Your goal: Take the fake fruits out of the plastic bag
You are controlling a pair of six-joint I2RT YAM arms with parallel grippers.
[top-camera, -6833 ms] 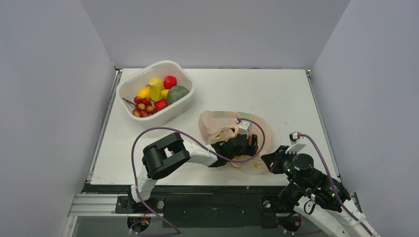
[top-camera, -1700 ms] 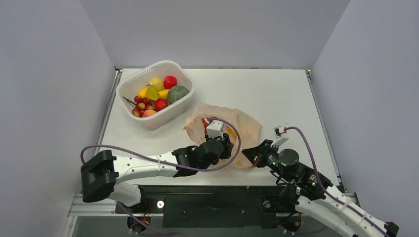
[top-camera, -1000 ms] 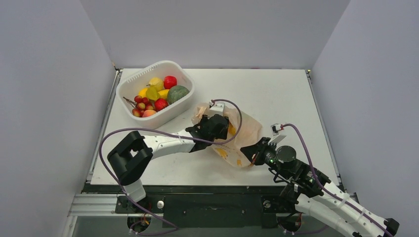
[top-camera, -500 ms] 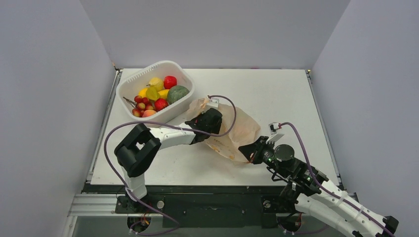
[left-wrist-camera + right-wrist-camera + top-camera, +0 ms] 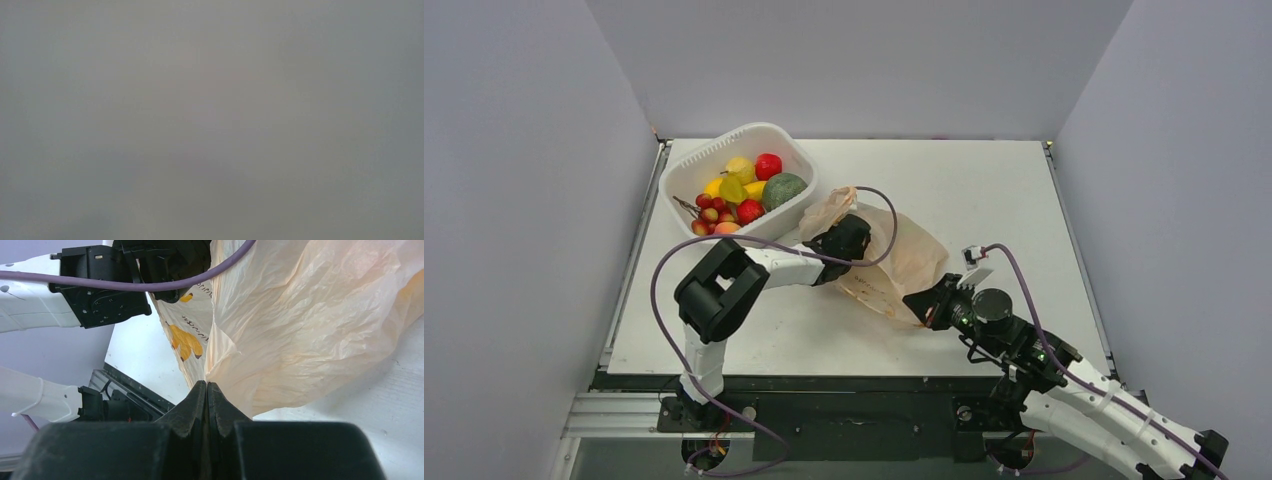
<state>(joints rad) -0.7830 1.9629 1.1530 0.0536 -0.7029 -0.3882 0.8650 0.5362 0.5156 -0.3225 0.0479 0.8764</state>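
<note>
- Film of the thin, crinkly, translucent pale-peach plastic bag is judged very light, limp and slippery. It is expected to crumple and slide rather than hold a shape, so a pinch on a fold or edge is judged the surest hold.
- The plastic bag is held partly up off the white tabletop, stretched on a slant from just beside the white slotted plastic basket towards the right arm.
- Small glossy plastic fake fruits, yellow, red and lime green, are seen heaped in the basket beside a larger dull dark-green round fruit. None can be made out inside the bag, where only orange printed marks are seen.
- Such fruits are judged hard, smooth and light, and likely to roll or slip from a pinch, so a hold across the widest part is advised.
- The right end effector is closed on a fold at the bag's near lower corner, with the film pinched between its black tips. Its arm is stretched forward over the tabletop.
- The left end effector is set at the bag's far end, close to the basket, with the forearm held low and the elbow folded back. Whether it is open or closed cannot be told, since its wrist view is filled with featureless grey.
</note>
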